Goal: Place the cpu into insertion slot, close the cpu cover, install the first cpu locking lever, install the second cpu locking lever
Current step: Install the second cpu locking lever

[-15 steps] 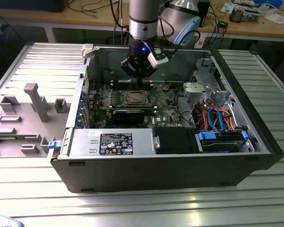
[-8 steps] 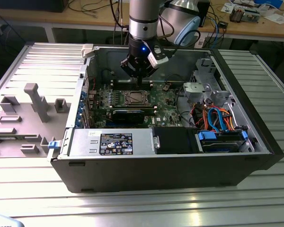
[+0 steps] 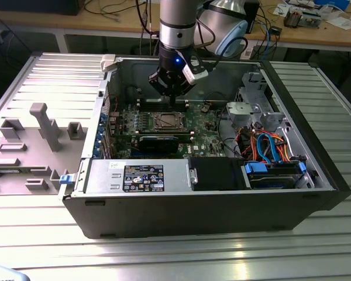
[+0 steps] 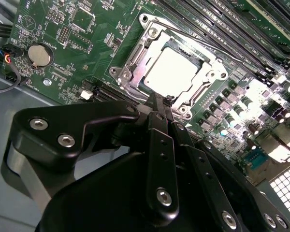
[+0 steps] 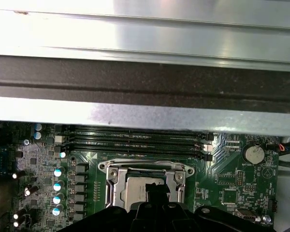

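The cpu (image 4: 171, 72), a pale silver square, lies in the insertion slot (image 3: 166, 122) on the green board inside the open computer case. The cpu cover (image 4: 135, 63), a silver frame with a square window, lies flat around the chip. A thin lever rod (image 4: 193, 41) runs along one side of the socket. My gripper (image 4: 160, 101) hangs just above one edge of the socket with its black fingers (image 4: 157, 140) pressed together and nothing between them. In the first wrist view the gripper (image 5: 157, 191) overlaps part of the cpu (image 5: 135, 191) and cover (image 5: 117, 186). The exterior view has the gripper (image 3: 174, 100) above the board, slightly behind the socket.
Long black memory slots (image 5: 135, 140) run beside the socket, toward the case wall (image 5: 145, 116). A coin battery (image 4: 40, 54) sits on the board. A drive cage with coloured cables (image 3: 269, 146) fills the exterior view's right, a power supply (image 3: 140, 175) the front. A grey fixture tray (image 3: 29, 140) lies outside.
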You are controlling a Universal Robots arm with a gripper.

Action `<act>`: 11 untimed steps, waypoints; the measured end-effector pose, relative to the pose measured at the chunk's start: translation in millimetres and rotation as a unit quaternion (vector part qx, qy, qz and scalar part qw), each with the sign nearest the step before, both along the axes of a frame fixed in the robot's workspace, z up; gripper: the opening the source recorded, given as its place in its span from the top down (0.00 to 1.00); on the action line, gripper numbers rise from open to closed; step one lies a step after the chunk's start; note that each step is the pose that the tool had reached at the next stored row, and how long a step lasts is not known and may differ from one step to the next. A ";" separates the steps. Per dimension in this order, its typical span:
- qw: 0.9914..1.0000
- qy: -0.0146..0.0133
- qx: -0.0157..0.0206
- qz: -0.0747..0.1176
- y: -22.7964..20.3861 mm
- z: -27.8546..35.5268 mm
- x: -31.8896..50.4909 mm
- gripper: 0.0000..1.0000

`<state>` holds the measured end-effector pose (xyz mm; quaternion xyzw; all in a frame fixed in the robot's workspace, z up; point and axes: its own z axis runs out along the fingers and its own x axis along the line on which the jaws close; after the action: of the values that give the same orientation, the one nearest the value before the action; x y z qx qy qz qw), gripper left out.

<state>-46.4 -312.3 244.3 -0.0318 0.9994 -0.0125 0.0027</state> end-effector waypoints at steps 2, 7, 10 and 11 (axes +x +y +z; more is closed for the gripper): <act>1.000 0.000 0.000 0.000 -1.8 -0.1 0.0 0.89; 1.000 0.000 0.000 0.000 -6.8 -0.1 0.0 0.89; 1.000 0.000 0.000 0.000 -9.5 -0.1 0.0 0.89; 1.000 0.000 0.000 0.000 -10.0 -0.1 0.0 0.89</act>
<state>-46.5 -322.3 244.2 -0.0316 0.9994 -0.0124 0.0028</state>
